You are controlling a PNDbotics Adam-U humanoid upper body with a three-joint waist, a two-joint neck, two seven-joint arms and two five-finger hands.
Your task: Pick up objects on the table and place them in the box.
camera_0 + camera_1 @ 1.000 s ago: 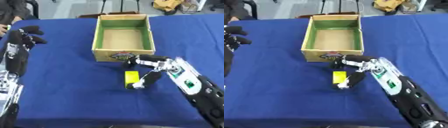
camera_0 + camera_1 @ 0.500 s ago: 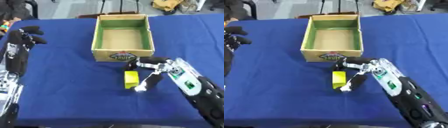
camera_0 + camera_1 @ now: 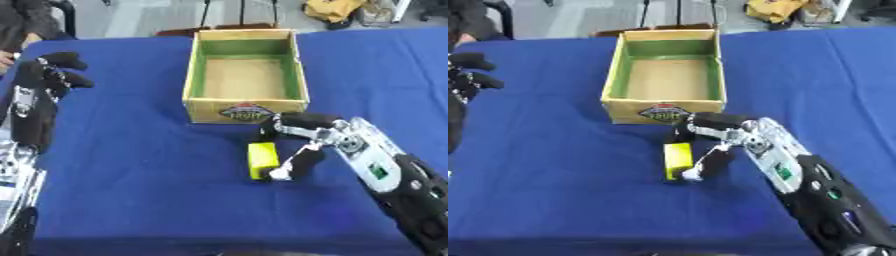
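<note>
We see an open cardboard box [image 3: 245, 75] with green inner walls and a bare brown floor standing on the blue-covered counter [image 3: 131, 190]; it has a printed label on its near wall and nothing shows inside it. Just in front of the box, near its right front corner, is a small yellow block [image 3: 262, 159], its long side pointing toward the box.

Our right hand [image 3: 302, 142] reaches in from the lower right and sits directly on the near side of the box, around the block. Its fingers lie at the block's far end, close under the box's label, while its thumb reaches along the block's right side to its near end. The hand is partly curled about the block; we cannot tell whether the block is lifted or resting on the counter.

Our left hand [image 3: 52, 75] stands well to the left of the box, fingers bent over at the top, holding nothing.
</note>
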